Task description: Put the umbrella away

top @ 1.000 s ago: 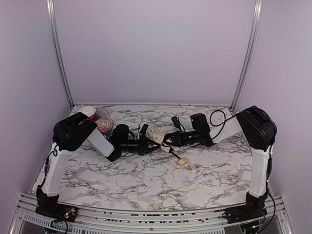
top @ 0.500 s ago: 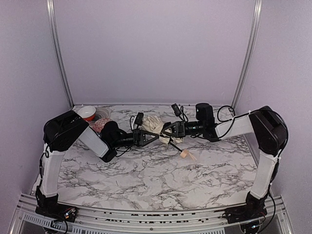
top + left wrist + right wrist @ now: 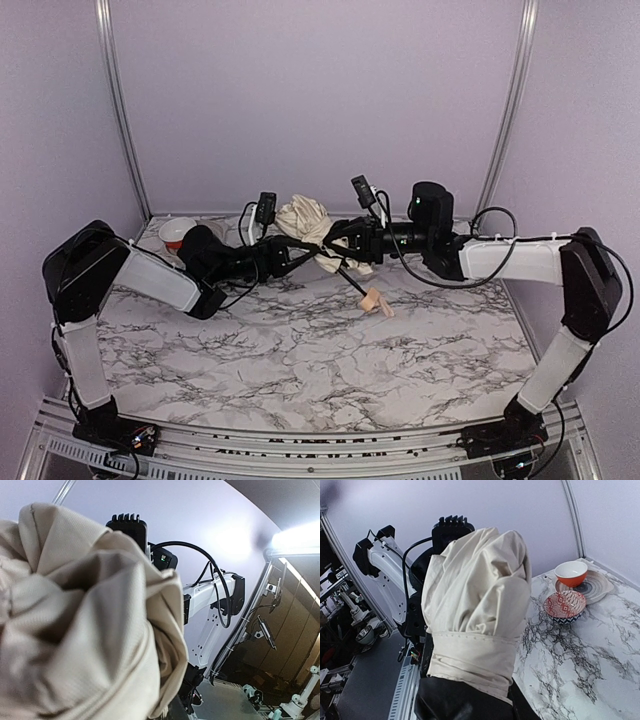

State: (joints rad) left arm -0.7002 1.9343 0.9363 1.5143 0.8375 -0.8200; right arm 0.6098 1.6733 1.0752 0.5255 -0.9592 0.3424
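Observation:
The umbrella (image 3: 303,218) is held up above the marble table (image 3: 330,350), between the two arms. Its cream canopy is bunched and points up and back. Its thin black shaft (image 3: 352,280) slants down to the tan knob handle (image 3: 374,301). My right gripper (image 3: 338,238) comes in from the right and is shut on the bundle; in the right wrist view a cream strap wraps the canopy (image 3: 480,595) just above my black fingers (image 3: 445,702). My left gripper (image 3: 288,247) meets the canopy from the left. Cream fabric (image 3: 75,620) fills the left half of the left wrist view and hides its fingers.
At the table's back left corner stand an orange bowl (image 3: 571,573) on a patterned plate (image 3: 594,586) and a red patterned bowl (image 3: 565,605). In the top view the orange bowl (image 3: 178,232) shows behind the left arm. Lilac walls and aluminium posts enclose the table.
Both arms have risen and stretched toward the back, lifting the umbrella off the table. The canopy went from lying low to pointing up, and the handle now hangs clear of the marble.

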